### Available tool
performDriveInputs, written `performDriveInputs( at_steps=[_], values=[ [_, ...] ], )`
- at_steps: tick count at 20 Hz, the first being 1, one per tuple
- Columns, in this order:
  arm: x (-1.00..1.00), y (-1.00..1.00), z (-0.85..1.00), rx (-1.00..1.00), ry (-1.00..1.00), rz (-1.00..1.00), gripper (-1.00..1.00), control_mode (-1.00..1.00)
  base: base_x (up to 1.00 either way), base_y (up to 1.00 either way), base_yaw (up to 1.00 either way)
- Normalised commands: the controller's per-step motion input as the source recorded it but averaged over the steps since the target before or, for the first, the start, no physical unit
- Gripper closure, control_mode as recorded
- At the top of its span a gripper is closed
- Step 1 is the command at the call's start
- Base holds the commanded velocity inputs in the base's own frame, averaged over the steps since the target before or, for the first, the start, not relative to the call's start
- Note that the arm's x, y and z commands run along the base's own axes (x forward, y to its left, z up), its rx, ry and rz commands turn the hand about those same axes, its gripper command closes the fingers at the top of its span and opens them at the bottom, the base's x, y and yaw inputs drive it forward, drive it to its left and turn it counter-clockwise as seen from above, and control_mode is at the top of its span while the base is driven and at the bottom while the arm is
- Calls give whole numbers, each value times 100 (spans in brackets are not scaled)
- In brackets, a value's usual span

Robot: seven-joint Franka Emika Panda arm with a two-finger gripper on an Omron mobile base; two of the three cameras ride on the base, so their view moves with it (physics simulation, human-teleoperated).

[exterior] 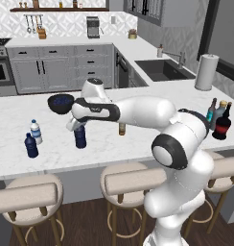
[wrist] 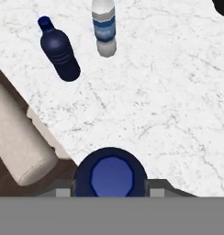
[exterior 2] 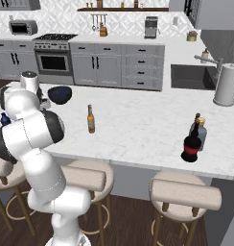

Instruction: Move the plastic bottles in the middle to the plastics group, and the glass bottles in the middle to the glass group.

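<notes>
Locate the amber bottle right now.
The amber bottle stands upright alone mid-counter, in the right base view between the dark bowl and the glass group.

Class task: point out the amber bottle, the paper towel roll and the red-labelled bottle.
Amber bottle [exterior 2: 91, 120]: right base view, its body.
Paper towel roll [exterior: 206, 72]: left base view, its side.
Red-labelled bottle [exterior 2: 191, 148]: right base view, its label.

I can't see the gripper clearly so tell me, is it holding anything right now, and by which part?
Yes: the gripper holds a navy-blue bottle, its fingers on either side of the upper body near the cap.
</notes>
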Motion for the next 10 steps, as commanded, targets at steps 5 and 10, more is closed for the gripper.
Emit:
performDriveInputs(
  at_steps=[5,10],
  values=[
    [0,32,0,0,0,13,100,-100,0,0,0],
    [6,24,0,6,0,10,100,-100,0,0,0]
  ],
)
